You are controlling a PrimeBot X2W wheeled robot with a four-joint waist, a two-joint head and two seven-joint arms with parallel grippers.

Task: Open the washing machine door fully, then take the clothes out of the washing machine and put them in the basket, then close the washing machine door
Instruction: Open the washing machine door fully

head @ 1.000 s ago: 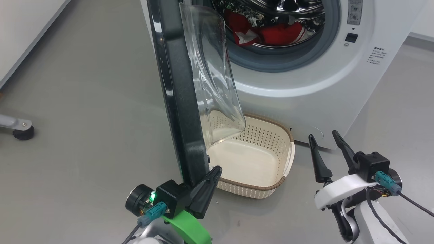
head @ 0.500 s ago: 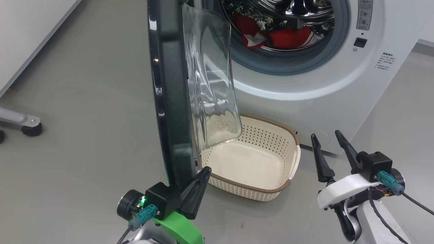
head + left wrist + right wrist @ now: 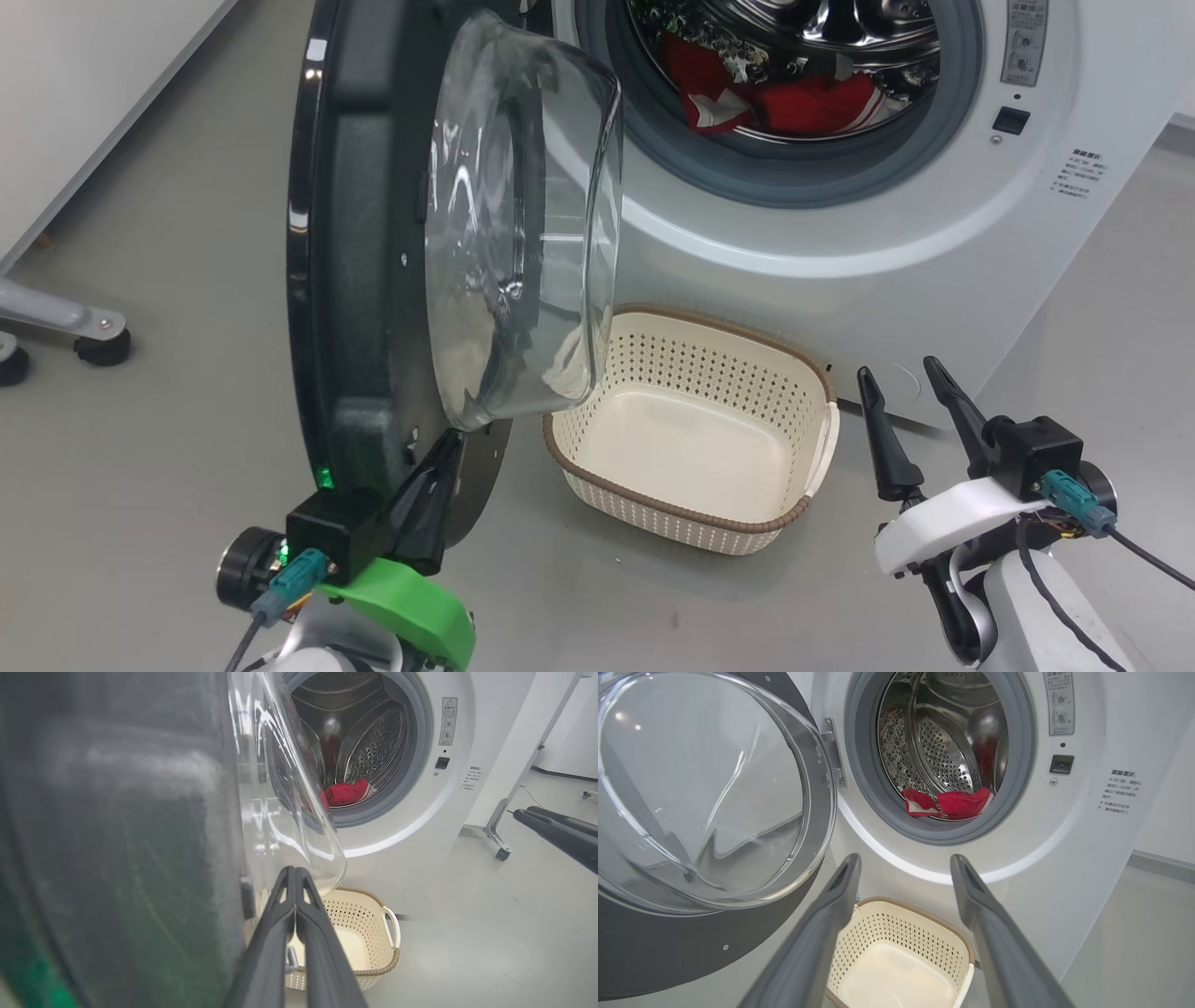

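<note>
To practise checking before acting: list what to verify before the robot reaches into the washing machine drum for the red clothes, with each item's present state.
1. Round glossy black-rimmed door with clear glass bowl swung clear of the drum mouth of the white washing machine: ok.
2. Door fully open: cannot tell.
3. Red white-trimmed clothes visible low in the drum: ok.
4. Cream perforated plastic basket on the floor below the mouth, nothing inside: ok.
5. Right gripper, fingers apart: ok.
6. Left gripper, fingers shut, off the door: cannot tell; they sit at its lower inner edge.
</note>
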